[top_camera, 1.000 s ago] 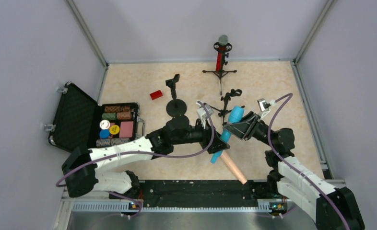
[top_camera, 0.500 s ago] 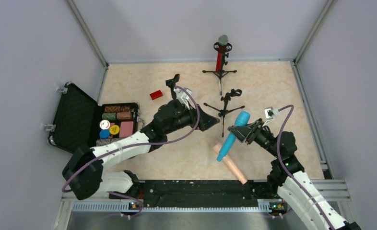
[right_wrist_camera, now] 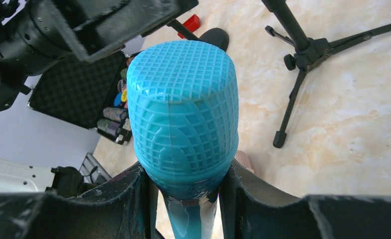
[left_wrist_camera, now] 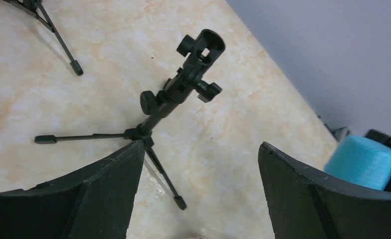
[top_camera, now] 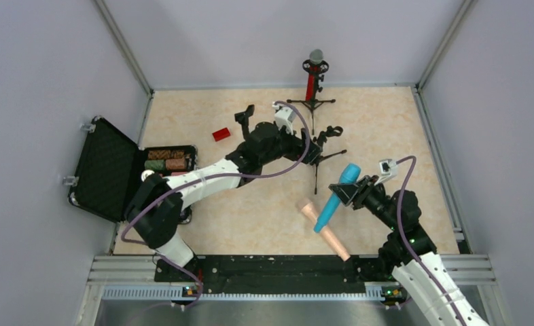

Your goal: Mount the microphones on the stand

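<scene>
My right gripper (top_camera: pixel 341 194) is shut on the cyan-blue microphone (top_camera: pixel 334 200), just below its head, and holds it tilted above the floor; the right wrist view shows the head (right_wrist_camera: pixel 183 104) between the fingers. The peach-pink microphone (top_camera: pixel 325 231) lies on the floor below it. The glittery red microphone (top_camera: pixel 311 85) stands clipped in the far tripod stand. An empty tripod stand (top_camera: pixel 321 144) with an open clip (left_wrist_camera: pixel 203 49) stands mid-floor. My left gripper (left_wrist_camera: pixel 201 147) is open and empty, just left of that stand (top_camera: pixel 310 153). A third, round-base stand (top_camera: pixel 244 121) is partly hidden by my left arm.
An open black case (top_camera: pixel 104 170) with chips lies at the left. A small red block (top_camera: pixel 221 134) lies on the floor near the round-base stand. Grey walls close in the left, back and right sides. The tripod's legs (left_wrist_camera: pixel 163 174) spread over the floor under my left gripper.
My left arm has swung away from the blue microphone and reached back to the empty tripod stand. My right gripper has drawn the blue microphone back to the right and nearer.
</scene>
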